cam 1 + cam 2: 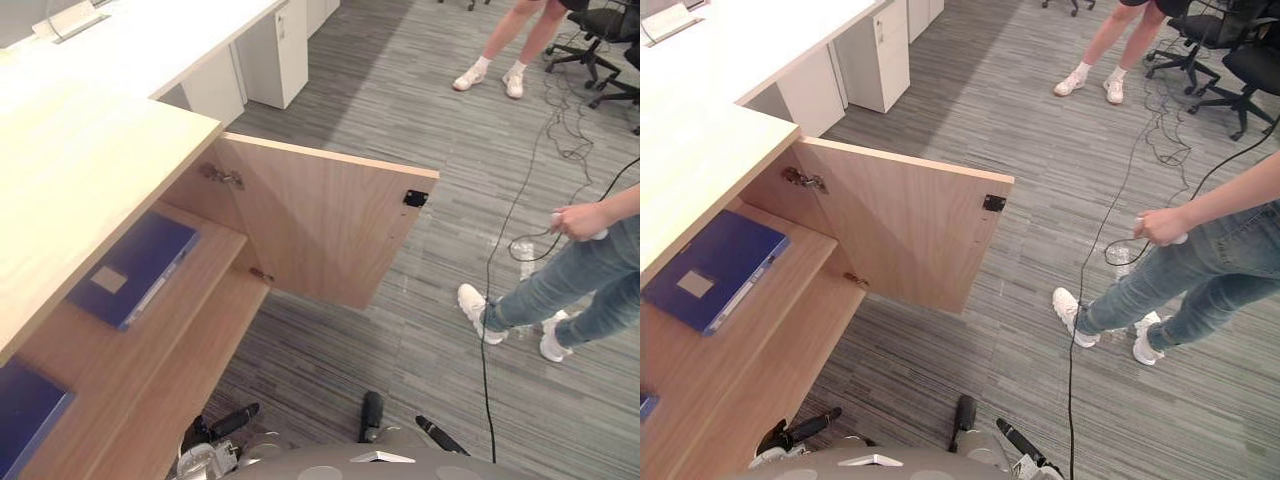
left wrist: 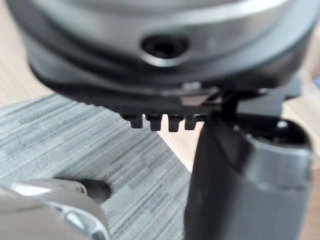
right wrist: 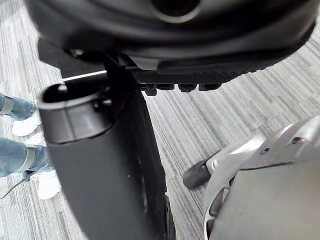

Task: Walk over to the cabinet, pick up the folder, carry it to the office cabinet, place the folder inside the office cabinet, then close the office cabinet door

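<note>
Blue folder (image 1: 135, 268) placed on shelf (image 1: 190, 330), left; door (image 1: 320, 225), centre, yet to close. My left hand (image 1: 225, 425) and right hand (image 1: 372, 412) hang slack, empty.

The shelf (image 1: 190, 300) at ten o'clock is left open beside the folder (image 1: 135, 265). Twelve o'clock is barred by the swung-out door (image 1: 320, 235); carpet (image 1: 430, 330) is left bare between it and a person (image 1: 560, 290) at two.

Here's the left hand (image 2: 240, 175): matte black, with a fat rounded thumb and a row of small square black tabs under a glossy dark-grey collar with one round recessed hole. The right hand (image 3: 100, 170) looks alike: black, smooth, same tab row.
</note>
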Available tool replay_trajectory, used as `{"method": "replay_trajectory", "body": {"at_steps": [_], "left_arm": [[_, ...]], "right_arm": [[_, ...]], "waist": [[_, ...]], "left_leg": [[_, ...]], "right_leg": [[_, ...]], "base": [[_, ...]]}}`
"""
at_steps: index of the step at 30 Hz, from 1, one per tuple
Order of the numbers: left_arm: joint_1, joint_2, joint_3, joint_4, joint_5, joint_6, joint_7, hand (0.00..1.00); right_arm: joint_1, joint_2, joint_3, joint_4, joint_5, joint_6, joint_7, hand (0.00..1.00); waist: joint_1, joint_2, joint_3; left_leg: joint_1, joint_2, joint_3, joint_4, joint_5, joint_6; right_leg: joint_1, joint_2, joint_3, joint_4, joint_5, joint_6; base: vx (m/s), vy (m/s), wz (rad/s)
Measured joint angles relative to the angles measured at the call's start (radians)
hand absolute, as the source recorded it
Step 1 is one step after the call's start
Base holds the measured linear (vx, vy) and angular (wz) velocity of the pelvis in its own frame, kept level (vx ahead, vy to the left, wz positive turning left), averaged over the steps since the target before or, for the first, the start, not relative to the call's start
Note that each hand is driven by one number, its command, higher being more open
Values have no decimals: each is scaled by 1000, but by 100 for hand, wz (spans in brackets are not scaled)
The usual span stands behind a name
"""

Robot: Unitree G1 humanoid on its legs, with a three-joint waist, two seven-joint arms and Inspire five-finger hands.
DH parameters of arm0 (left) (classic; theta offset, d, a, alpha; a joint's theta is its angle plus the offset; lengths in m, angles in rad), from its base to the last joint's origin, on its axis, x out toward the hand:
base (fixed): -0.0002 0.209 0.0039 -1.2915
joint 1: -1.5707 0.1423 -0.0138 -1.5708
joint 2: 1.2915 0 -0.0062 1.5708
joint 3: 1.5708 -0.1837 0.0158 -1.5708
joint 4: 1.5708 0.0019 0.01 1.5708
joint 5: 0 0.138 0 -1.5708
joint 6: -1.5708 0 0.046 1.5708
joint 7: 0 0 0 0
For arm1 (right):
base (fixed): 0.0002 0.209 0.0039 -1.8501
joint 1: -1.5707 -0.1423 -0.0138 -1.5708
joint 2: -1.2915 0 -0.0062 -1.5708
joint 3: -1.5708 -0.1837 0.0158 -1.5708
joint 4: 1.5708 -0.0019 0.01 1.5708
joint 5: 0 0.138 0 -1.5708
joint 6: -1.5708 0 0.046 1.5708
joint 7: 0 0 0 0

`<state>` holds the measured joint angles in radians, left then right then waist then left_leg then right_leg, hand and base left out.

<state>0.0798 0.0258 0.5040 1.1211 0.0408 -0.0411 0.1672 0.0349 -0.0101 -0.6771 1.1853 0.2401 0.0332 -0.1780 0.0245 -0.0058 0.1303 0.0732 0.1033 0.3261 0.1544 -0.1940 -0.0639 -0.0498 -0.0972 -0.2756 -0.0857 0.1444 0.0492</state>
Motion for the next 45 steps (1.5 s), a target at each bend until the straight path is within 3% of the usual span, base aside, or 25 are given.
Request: {"method": "replay_trajectory", "body": {"at_steps": [5,11,21,29,36,45], "left_arm": [[8,11,0,25,0,2,-1,100],[2,27,-66,24,2,0,-7,100],[9,61,-197,9,4,-2,-29,100],[18,67,-236,7,3,-2,-45,100],[40,67,-255,-2,-8,-4,-47,100],[54,67,-253,-11,-38,-4,-47,100]], "right_arm": [[-4,0,5,0,1,0,1,100],[-12,-8,142,-124,3,0,3,100],[-151,-179,319,-414,8,-77,31,100],[-211,-195,383,-413,142,-90,63,100],[-299,-318,438,-412,201,-90,65,100],[-419,-398,457,-411,213,-90,57,100]], "waist": [[1,-6,3],[-4,-6,3],[0,-15,7],[0,-3,14],[-3,19,24],[-4,24,25]], "left_leg": [[16,-18,-3,-24,2,1],[28,-35,-22,-34,4,3],[38,-56,-59,-37,-2,12],[36,-58,-82,-37,-1,13],[25,-65,-104,-33,3,21],[21,-67,-115,-30,5,25]], "right_leg": [[3,-10,3,-1,7,9],[7,-22,5,-1,12,10],[22,-41,-1,-1,16,21],[30,-44,-23,-1,14,23],[32,-54,-40,-1,15,24],[34,-57,-50,-1,16,24]], "base": [[-24,50,0],[13,46,0],[-29,34,3],[-15,4,7],[-39,9,8],[-24,1,4]]}}
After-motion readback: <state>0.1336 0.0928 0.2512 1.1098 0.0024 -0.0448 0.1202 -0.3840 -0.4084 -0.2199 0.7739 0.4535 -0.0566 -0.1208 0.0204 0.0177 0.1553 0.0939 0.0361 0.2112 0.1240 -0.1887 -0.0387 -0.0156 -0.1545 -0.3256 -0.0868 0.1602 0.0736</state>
